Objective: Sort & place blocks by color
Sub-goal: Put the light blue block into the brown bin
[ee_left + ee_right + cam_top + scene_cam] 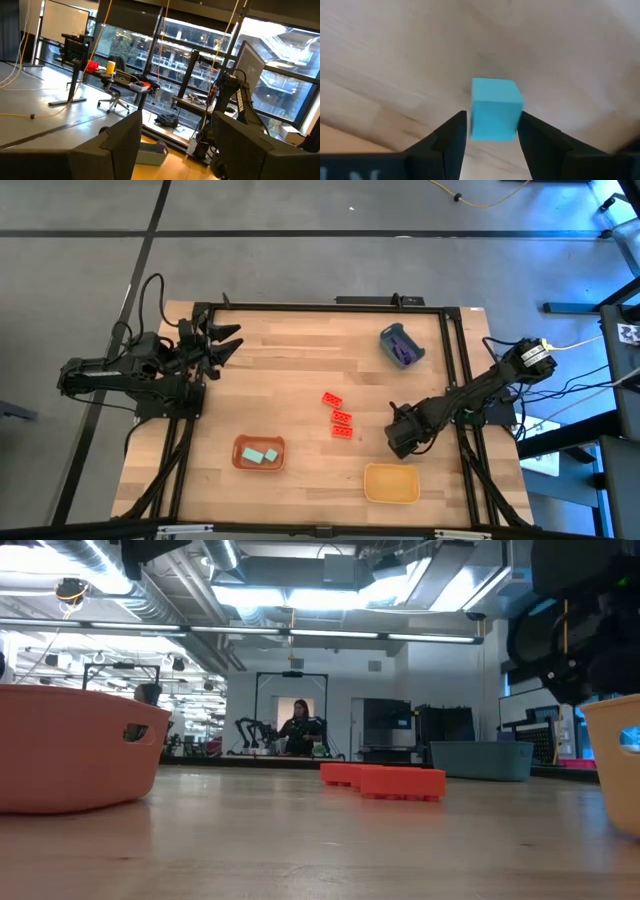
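My right gripper [400,435] points down over the table's right half, part open around a pale teal cube [495,114]. Three red studded blocks [340,417] lie flat in a row at mid-table and also show in the low view [400,781]. Two more teal cubes [259,454] lie in the orange-red tray [240,463] near the front. Purple bars [403,352] rest in the blue-grey cup [392,333] at the far right. My left gripper [225,340] waits open and raised at the far left, with nothing between its fingers [120,145]. My right gripper is about to pinch the teal cube by two opposite side faces [518,117] between its two fingers [540,145]. The fingers come from above and point down. The cube sits upright at their free ends and rests on the tabletop.
A yellow tray [391,498] stands near the front edge, just in front of my right gripper. Black rails [455,360] frame the wooden tabletop. Bare wood lies between the red blocks and the yellow tray.
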You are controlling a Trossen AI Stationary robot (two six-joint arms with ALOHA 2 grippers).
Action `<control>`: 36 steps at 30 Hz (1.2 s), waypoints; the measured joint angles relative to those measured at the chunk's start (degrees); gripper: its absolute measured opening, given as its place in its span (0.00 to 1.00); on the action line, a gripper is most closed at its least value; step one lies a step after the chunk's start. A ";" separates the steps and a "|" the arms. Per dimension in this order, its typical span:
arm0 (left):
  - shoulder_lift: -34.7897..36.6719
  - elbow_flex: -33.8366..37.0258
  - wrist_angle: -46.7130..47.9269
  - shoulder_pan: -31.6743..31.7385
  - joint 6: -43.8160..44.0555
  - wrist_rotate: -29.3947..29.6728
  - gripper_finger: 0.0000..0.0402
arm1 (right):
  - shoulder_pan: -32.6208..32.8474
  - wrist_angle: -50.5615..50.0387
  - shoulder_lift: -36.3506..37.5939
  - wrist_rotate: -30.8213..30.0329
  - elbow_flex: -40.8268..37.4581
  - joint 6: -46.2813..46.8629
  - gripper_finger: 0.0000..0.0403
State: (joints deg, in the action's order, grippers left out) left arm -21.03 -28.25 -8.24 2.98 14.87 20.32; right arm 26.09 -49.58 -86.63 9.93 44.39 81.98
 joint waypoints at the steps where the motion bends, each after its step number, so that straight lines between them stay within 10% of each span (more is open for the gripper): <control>1: 0.00 0.00 -0.01 -0.01 0.00 0.00 0.58 | 0.00 1.11 0.00 0.53 -0.68 0.32 0.44; 26: 0.01 0.00 0.01 0.00 0.00 0.00 0.58 | 0.02 3.44 0.29 -1.86 -2.04 -1.59 0.33; 36: 0.00 0.00 0.01 0.00 0.24 -0.02 0.58 | -1.00 10.95 12.20 -8.77 0.74 -12.60 0.33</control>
State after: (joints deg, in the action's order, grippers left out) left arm -21.03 -28.25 -8.24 2.98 15.12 20.29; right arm 25.08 -38.63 -74.43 1.16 45.12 69.38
